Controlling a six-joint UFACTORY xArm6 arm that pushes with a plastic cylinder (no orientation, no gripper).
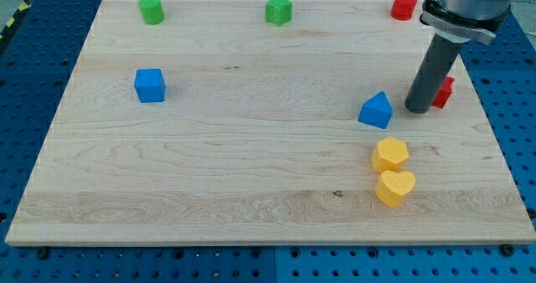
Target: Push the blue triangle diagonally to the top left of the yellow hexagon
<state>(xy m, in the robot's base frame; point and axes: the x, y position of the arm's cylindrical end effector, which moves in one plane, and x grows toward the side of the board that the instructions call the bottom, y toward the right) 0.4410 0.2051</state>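
Note:
The blue triangle point(376, 110) lies right of the board's middle. The yellow hexagon point(390, 154) sits just below it and slightly to its right, a small gap between them. My tip point(417, 109) rests on the board just to the right of the blue triangle, a short gap apart, at about the same height in the view. The rod rises from it toward the view's top right.
A yellow heart point(394, 187) touches the hexagon from below. A red block point(443, 92) is partly hidden behind the rod. Another red block point(404, 5), a green star point(279, 9) and a green cylinder point(152, 8) line the top edge. A blue cube point(150, 85) sits at the left.

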